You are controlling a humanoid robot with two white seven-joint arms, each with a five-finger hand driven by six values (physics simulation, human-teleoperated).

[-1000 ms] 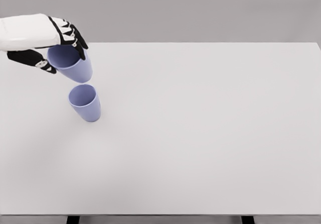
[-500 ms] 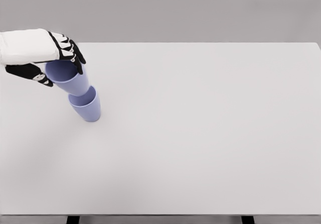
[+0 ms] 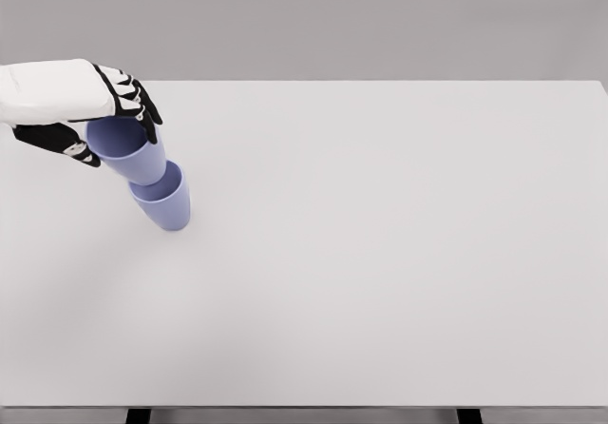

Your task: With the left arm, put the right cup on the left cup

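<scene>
The white-and-black five-fingered left hand (image 3: 90,110) is clamped round the rim of a lilac tapered plastic cup (image 3: 131,153); just below and right of the hand, that cup's base sits in the mouth of a second lilac cup (image 3: 165,203) on the white table (image 3: 399,243) (seating depth unclear); letting go while it leans could topple both.

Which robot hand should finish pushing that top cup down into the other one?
Left. The left robot hand already grips the upper cup, whose base sits in the mouth of the lower cup on the table. No right arm is in view.
</scene>
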